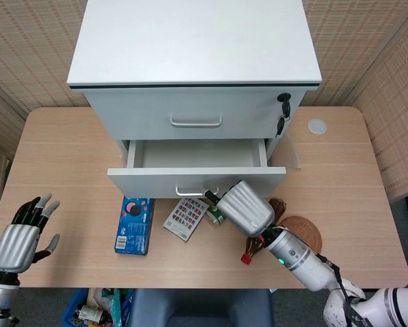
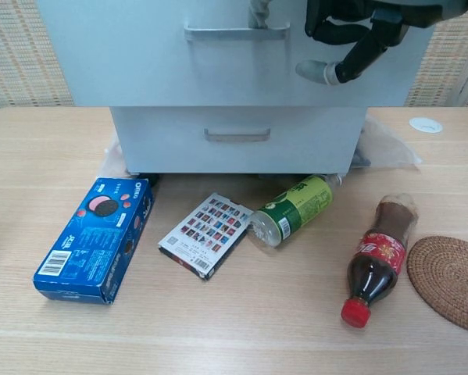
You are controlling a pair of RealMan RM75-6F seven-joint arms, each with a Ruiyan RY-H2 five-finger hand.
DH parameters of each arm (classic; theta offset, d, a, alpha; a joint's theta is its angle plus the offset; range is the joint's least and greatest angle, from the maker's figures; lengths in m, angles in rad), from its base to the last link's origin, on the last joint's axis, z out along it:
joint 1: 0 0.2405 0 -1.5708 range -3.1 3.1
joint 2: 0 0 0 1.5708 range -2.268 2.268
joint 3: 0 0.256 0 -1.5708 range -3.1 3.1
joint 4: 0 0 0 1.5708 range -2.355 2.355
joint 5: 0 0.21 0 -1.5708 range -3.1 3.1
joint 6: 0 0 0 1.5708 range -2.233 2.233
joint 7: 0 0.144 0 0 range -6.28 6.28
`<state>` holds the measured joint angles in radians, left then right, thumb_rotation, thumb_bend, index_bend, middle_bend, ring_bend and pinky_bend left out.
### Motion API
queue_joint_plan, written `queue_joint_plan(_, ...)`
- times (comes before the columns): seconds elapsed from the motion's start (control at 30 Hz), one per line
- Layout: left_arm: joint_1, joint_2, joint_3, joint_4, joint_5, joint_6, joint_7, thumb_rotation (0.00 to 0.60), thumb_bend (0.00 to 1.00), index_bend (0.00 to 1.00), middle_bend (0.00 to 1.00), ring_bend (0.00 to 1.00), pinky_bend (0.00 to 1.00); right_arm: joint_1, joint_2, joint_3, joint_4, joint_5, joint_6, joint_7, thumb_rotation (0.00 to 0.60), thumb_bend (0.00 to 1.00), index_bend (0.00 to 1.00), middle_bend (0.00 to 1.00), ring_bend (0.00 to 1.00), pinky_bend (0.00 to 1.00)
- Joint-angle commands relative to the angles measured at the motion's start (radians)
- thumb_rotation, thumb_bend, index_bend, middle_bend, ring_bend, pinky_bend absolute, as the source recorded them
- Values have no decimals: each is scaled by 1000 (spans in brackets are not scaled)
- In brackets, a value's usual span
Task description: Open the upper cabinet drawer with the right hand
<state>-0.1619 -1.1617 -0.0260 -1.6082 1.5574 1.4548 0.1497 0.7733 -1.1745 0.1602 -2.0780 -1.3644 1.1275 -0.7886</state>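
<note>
Cabinet [image 1: 193, 51] at table's 12 o'clock. Pulled-out drawer [image 1: 195, 182] overhangs clutter; risk: front or forearm knocks cola [image 2: 376, 256], green bottle [image 2: 291, 210]. Right hand [image 1: 244, 208] at handle [image 1: 195, 192], fingers hooked in; grip could slip. Left hand [image 1: 23, 235] at 8 o'clock, splayed, holding nothing.
</note>
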Motion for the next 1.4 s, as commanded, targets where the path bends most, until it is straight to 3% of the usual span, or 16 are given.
queue_joint_plan(0.03, 1, 0, 1, 0, -1, 0, 1, 600, 356, 128, 61, 57, 114, -4, 1, -4, -6, -10, 1, -2, 600, 350, 258, 906, 940, 856)
queue_joint_plan(1.03, -4, 1, 4, 5, 7, -3, -1, 600, 356, 128, 61, 57, 114, -86, 11, -62, -102, -137, 44, -67, 600, 350, 258, 906, 941, 856)
queue_joint_plan(1.4, -3, 4, 4, 2, 9, 1, -3, 600, 356, 128, 61, 57, 114, -168, 35, -91, -99, -311, 149, 35, 600, 351, 258, 865, 935, 856)
